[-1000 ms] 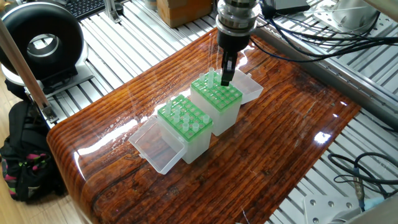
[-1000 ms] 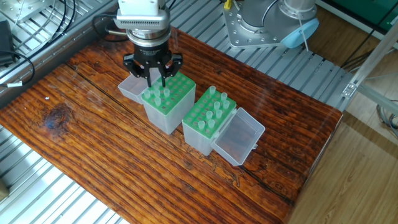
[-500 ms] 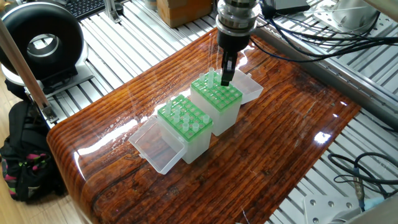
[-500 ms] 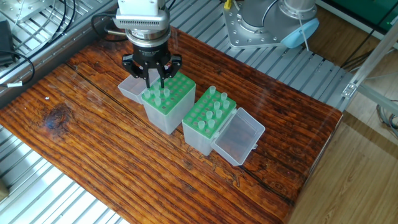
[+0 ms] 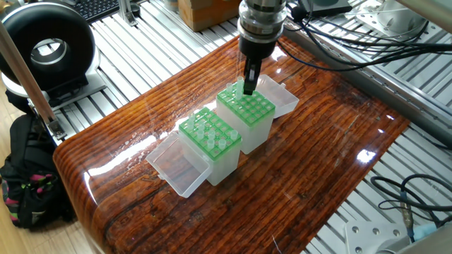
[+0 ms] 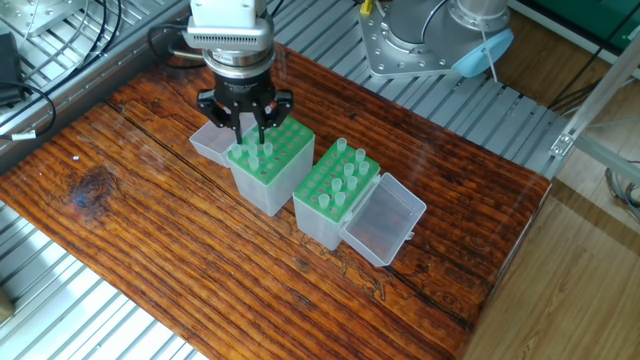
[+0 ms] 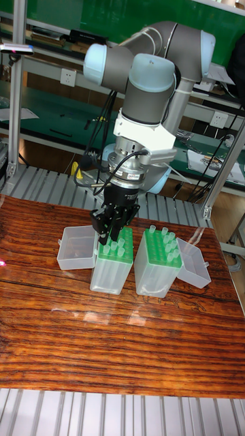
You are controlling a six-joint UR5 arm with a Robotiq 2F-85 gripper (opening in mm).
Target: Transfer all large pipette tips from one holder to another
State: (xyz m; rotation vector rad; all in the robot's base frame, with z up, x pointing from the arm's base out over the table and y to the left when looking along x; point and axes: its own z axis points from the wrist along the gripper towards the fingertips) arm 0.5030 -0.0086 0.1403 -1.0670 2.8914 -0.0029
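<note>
Translucent whitish conical pipette tips [image 6: 345, 172] stand upright in the holes of two green-topped translucent plastic holders. The holder farther from the arm [image 6: 334, 203] carries most of them, in rows across its green grid. The holder beneath the arm [image 6: 268, 165] carries only a few tips [image 6: 258, 156], grouped toward one side of its grid. Each holder has a clear hinged lid lying open flat beside it on the wood: one [image 6: 382, 222] next to the fuller holder, the other [image 6: 208, 143] next to the holder under the arm.

The black two-finger gripper [image 6: 249, 123] points straight down over the far edge of the sparser holder, fingertips at the level of the green grid [image 5: 246, 106]. The fingers [image 7: 106, 228] sit close together; whether they clasp a tip cannot be told from any view.

Both holders stand side by side, just apart, on a glossy dark brown wooden tabletop [image 6: 200, 262] laid over a ribbed aluminium frame [image 5: 162, 49].
</note>
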